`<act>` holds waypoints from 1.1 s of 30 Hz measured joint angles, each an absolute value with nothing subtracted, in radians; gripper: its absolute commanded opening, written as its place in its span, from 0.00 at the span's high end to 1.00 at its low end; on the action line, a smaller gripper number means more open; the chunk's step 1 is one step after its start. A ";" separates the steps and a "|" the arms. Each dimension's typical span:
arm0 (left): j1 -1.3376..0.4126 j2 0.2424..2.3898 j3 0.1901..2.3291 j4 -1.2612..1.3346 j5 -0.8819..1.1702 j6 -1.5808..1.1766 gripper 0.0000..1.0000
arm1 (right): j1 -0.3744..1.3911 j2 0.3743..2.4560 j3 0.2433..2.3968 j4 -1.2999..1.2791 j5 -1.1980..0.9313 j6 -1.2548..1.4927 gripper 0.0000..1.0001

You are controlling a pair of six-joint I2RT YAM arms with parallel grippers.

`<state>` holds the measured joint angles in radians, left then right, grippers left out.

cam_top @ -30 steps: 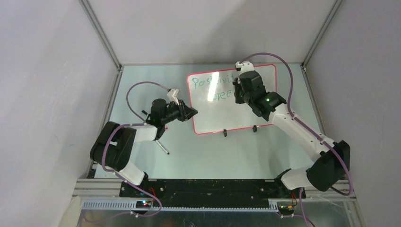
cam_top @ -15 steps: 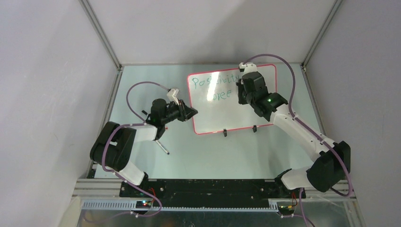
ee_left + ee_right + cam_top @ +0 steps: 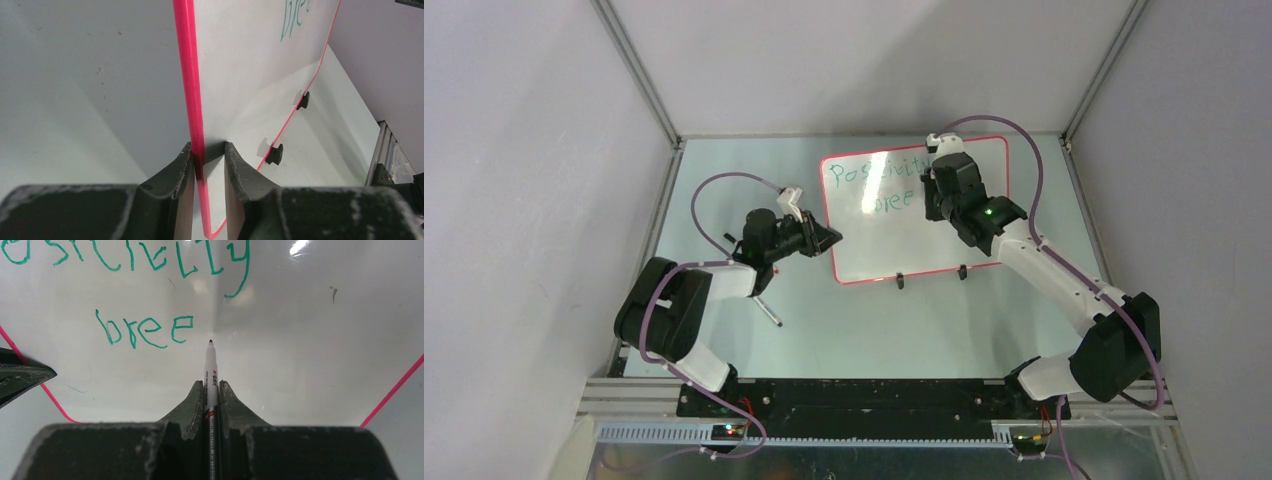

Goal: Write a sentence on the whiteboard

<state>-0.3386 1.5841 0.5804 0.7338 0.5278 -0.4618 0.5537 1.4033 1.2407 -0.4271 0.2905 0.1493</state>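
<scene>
Left fingers [image 3: 176, 172] pinch the whiteboard [image 3: 250, 60] rim between them to steady it; right fingers [image 3: 192, 402] clench the marker [image 3: 210, 365], tip ahead of them beside the sentence [image 3: 145, 330], ready for its next letter.

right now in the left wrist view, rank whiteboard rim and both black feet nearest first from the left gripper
1. whiteboard rim, between the jaws
2. lower black foot, just right
3. upper black foot, farther up right
</scene>
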 measured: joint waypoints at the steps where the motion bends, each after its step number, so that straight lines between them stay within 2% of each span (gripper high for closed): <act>1: -0.339 1.584 0.580 0.734 0.528 -0.462 0.77 | 0.554 1.403 1.241 -0.426 0.290 0.149 1.00; 33: -0.339 1.584 0.580 0.734 0.527 -0.461 0.76 | 0.539 1.433 1.241 -0.373 0.273 0.149 1.00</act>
<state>-0.3393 1.5837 0.5804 0.7338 0.5274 -0.4614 0.5392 1.4326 1.2407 -0.3725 0.2729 0.1493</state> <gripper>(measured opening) 0.266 0.136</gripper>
